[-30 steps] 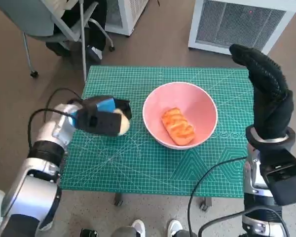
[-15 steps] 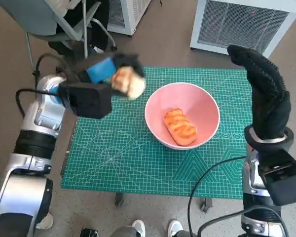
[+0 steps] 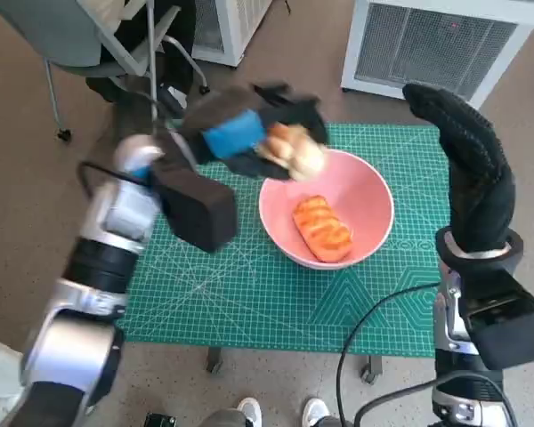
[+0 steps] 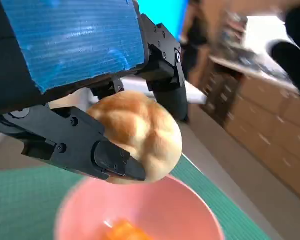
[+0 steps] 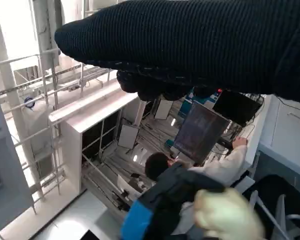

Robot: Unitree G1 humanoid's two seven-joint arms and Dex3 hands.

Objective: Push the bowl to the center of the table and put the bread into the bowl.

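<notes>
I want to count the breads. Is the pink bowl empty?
Not empty. The pink bowl holds one orange bread, and the left hand holds a round bun above its rim.

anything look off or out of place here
Nothing spilled or damaged. The pink bowl sits upright on the green mat, one orange pastry inside; the left hand holds a round bun over its rim.
</notes>
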